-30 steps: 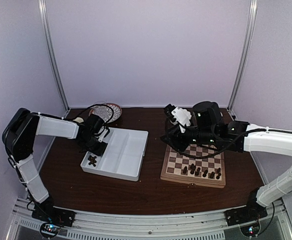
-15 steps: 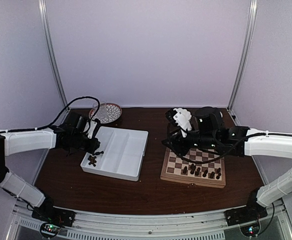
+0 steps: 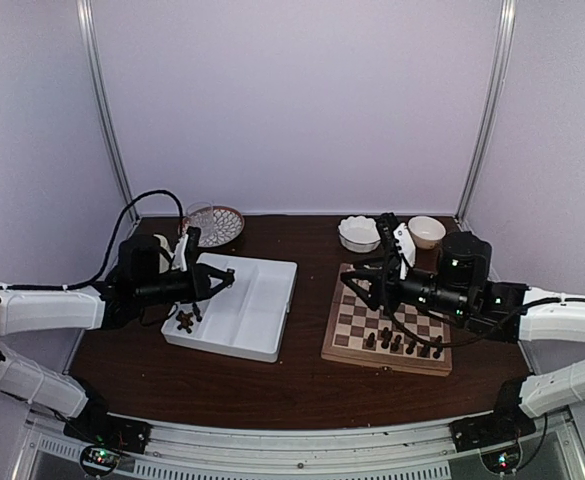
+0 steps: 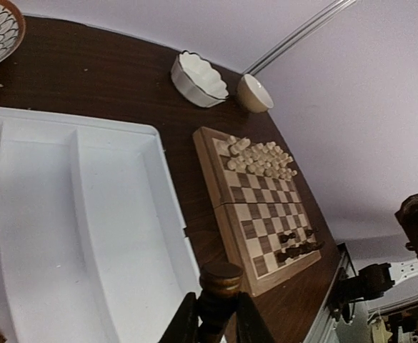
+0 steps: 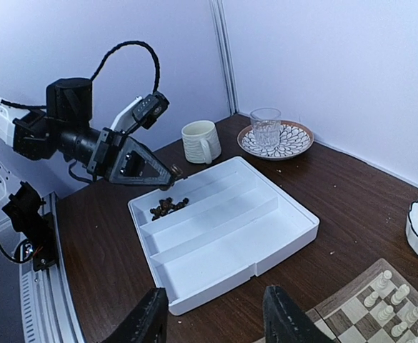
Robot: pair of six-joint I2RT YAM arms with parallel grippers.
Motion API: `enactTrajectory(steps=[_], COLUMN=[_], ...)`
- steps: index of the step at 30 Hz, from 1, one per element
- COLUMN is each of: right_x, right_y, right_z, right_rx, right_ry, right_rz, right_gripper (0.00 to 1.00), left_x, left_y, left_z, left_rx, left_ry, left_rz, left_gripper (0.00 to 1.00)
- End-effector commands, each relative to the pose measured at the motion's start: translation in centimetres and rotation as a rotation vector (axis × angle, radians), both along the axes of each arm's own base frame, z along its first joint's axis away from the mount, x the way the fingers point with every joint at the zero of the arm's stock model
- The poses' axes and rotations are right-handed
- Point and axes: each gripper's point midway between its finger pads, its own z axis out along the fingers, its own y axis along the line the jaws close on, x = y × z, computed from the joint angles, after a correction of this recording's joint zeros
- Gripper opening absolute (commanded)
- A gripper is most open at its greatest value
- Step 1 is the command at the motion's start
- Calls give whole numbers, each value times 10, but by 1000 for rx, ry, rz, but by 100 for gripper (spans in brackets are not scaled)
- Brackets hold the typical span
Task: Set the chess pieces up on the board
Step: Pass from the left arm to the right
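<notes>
One dark chess piece [image 4: 221,280] is pinched between the fingers of the left gripper [image 4: 216,316]. Only its flat, round base shows in the left wrist view; the head end is hidden down between the fingers, so which piece it is cannot be told. From above, that gripper hangs over the far part of the white tray [image 3: 262,320], and the piece is too small to make out there. More dark pieces [image 3: 184,320] lie heaped in the tray's left compartment, and a dark row [image 3: 402,345] stands along the near edge of the board [image 3: 334,350]. The right gripper [image 3: 357,290] hovers above the board's far left corner, fingers spread with nothing between them. Its arm hides the board's far edge from above, though the left wrist view shows pale chessmen [image 4: 259,156] there. A mug [image 5: 200,141] near the desk's far left corner shows whole only in the right wrist view
</notes>
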Motion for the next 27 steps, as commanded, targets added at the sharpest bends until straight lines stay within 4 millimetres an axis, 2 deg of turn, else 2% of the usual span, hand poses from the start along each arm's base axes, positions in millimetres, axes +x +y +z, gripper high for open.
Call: enactTrajectory(steps=[1,4,10,12,15,17,21,25,27], right_x=[1,10,3,2,0,-8,-26,-47,-51], right_y=[1,4,11,17,28,35,39,48,50], right_z=[29,19,10,1,-15,-21,-29,-37,-40], right_rx=[130,78,-88,-124,-236,-295,-356,-408,-428], right_ry=[-43,-15,-227,-236,-228,-265,-393,-511,-568], right_rz=[-12,-62,-117,-110,-69,-32,31,141,146], right_gripper=[50,49,65,71,73,75,87,86,85], left_x=[-9,-17,-30,-35,-46,-54,-67,-85,-97], left_y=[-41,-62,-91,-99,-114,-126,-138,-150,-157], left_z=[56,66,75,76,77,77,71,68,66], left_rx=[-274,-325,-385,-401,-414,-411,-398,-369,-352], left_ry=[-59,-57,-66,-67,-69,-62,-41,-27,-22], left_rz=[-76,-110,-149,-154,-190,-223,-270,-327,-362], left_gripper=[16,15,14,14,14,14,14,15,17])
